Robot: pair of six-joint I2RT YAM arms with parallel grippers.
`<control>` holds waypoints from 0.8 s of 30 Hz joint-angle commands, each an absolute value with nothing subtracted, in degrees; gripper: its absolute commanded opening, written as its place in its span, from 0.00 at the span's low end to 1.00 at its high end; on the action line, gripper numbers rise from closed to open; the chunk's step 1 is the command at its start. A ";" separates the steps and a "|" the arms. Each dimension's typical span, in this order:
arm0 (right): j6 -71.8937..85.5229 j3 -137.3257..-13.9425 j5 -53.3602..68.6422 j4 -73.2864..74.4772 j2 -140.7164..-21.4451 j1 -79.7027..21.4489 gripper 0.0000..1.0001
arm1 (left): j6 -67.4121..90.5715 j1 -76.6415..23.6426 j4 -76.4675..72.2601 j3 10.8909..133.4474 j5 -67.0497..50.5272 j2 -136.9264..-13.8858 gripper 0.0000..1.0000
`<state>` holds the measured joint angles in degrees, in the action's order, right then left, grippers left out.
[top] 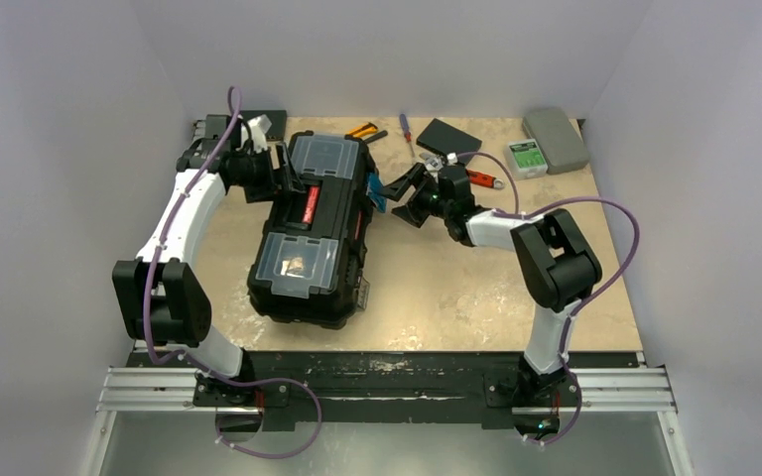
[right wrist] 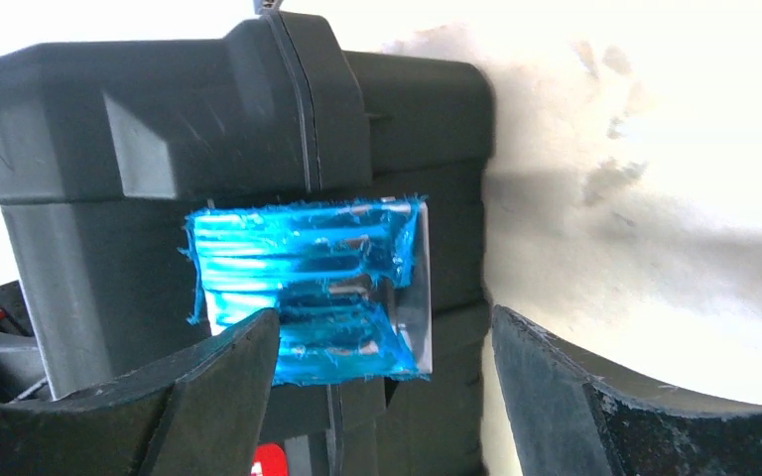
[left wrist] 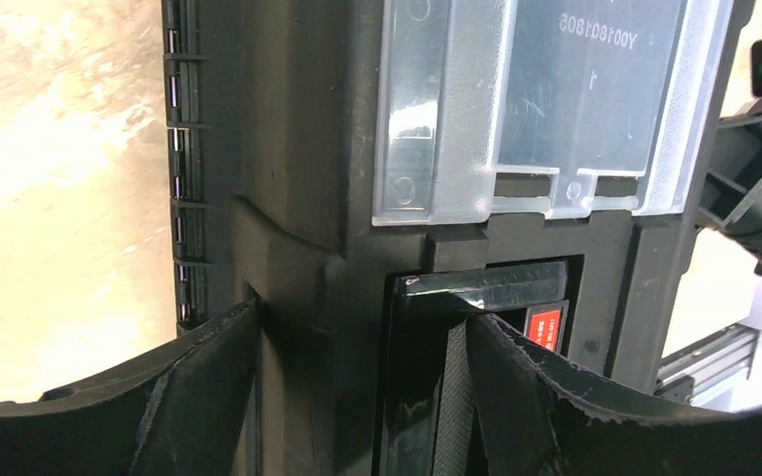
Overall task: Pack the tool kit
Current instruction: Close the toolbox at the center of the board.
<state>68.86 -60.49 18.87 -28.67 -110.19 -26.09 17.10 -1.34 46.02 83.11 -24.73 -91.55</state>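
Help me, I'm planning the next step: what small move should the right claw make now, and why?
Probably ease the right claw forward onto the blue-filmed latch to flip it open. The toolbox is shut, pliers and a screwdriver lie outside it on the table, and the open claw faces that latch.

Beige table [top: 456, 288], black toolbox [top: 313, 228], grey case [top: 556, 139]

toolbox [top: 310, 228] blocks left-centre, bare tabletop [top: 456, 288] to its right
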 commanded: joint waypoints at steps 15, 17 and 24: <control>62.71 -57.57 20.54 -22.61 -103.29 -23.29 0.70 | 28.70 -7.99 40.58 79.47 -37.24 -91.50 0.72; 62.28 -57.84 19.92 -21.58 -102.91 -23.25 0.73 | 28.65 -8.00 40.54 79.56 -37.69 -91.60 0.73; 58.10 -58.84 15.76 -14.66 -99.49 -22.96 0.81 | 27.64 -7.40 42.73 82.21 -37.37 -90.45 0.75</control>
